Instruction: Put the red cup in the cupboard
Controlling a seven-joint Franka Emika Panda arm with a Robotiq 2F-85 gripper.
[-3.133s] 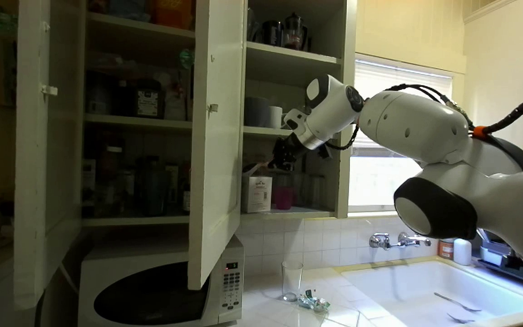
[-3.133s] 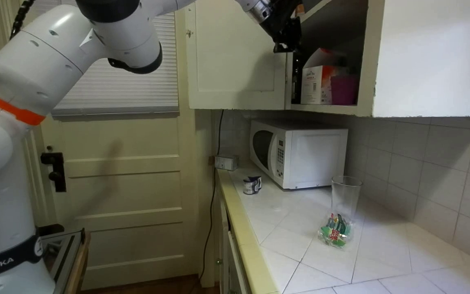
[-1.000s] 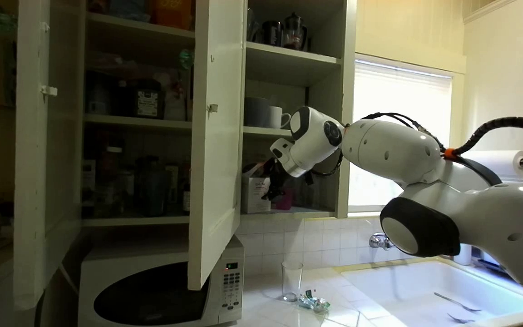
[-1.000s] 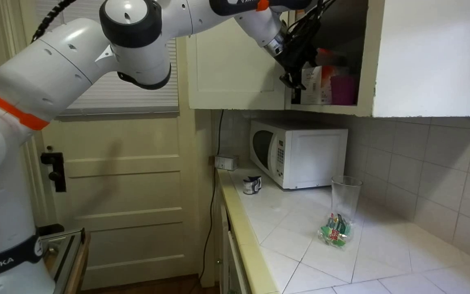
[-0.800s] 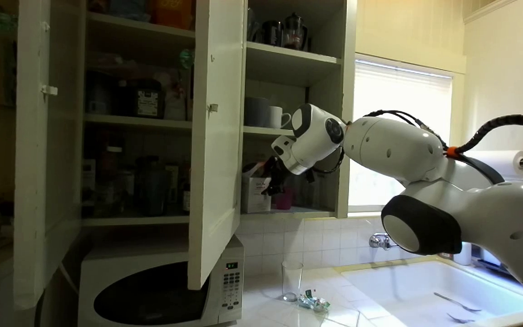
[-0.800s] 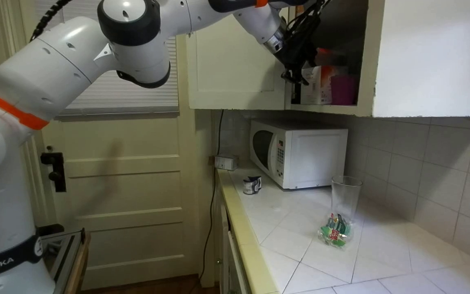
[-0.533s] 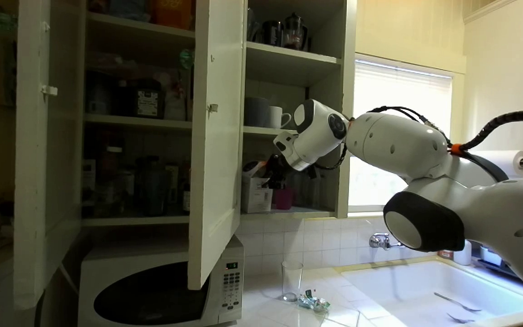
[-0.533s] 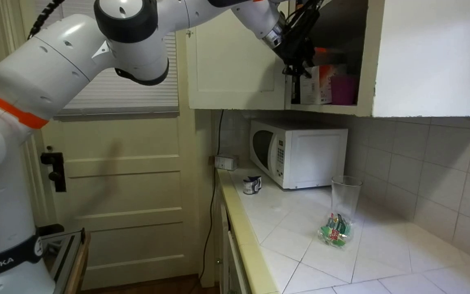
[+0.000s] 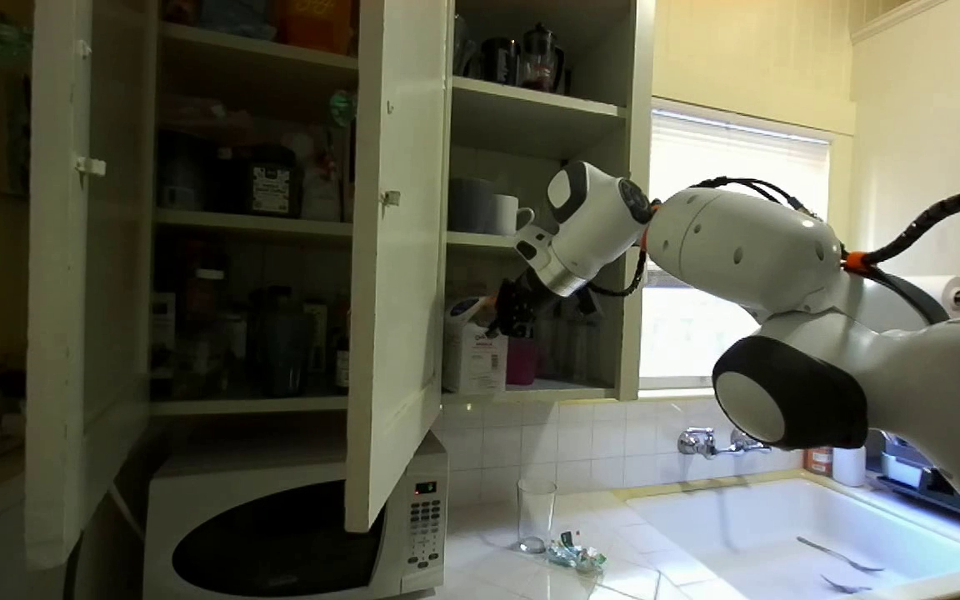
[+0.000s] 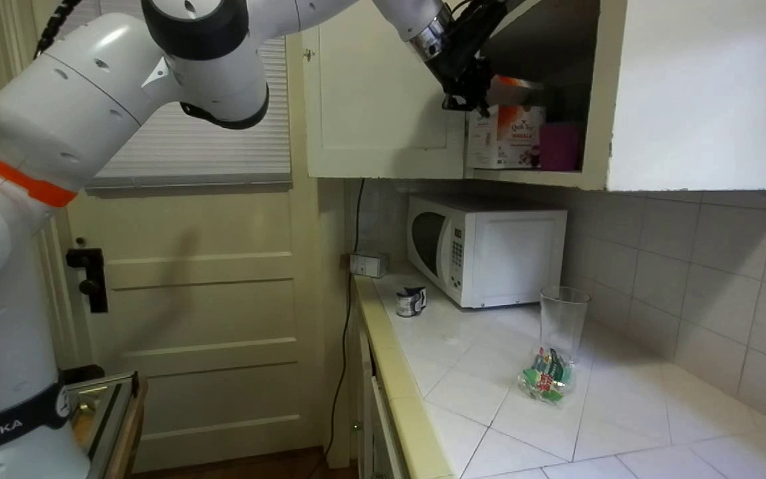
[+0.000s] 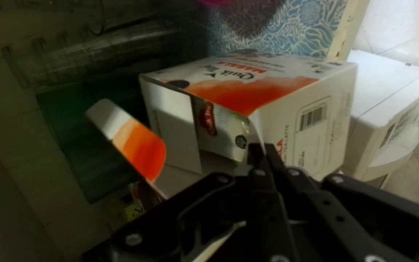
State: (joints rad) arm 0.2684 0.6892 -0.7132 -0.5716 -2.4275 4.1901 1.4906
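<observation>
Wrist view, nearest the lens: the black two-fingered gripper (image 11: 264,153) has its fingers pressed together, pinching a thin white flap at the mouth of the white-and-orange cardboard tea box (image 11: 271,92). Past the box, a small magenta-red plastic cup (image 10: 560,148), only a sliver of which enters the wrist view's top margin, stands upright just beside it on the bottom shelf (image 9: 580,390) of the tall white panelled cupboard (image 9: 630,333); whether box and cup touch cannot be told. Below, in an exterior view, a clear plastic packet with green and red contents (image 10: 548,378) lies on the white tiled counter (image 10: 622,426), just in front of a tall clear glass tumbler (image 10: 564,322), with a white boxy microwave (image 10: 519,259) behind. Farther off, in an exterior view, a white rectangular sink (image 9: 722,508) holds two metal utensils (image 9: 828,552); beyond the arm is a bright window with a pale blind (image 9: 742,142).
</observation>
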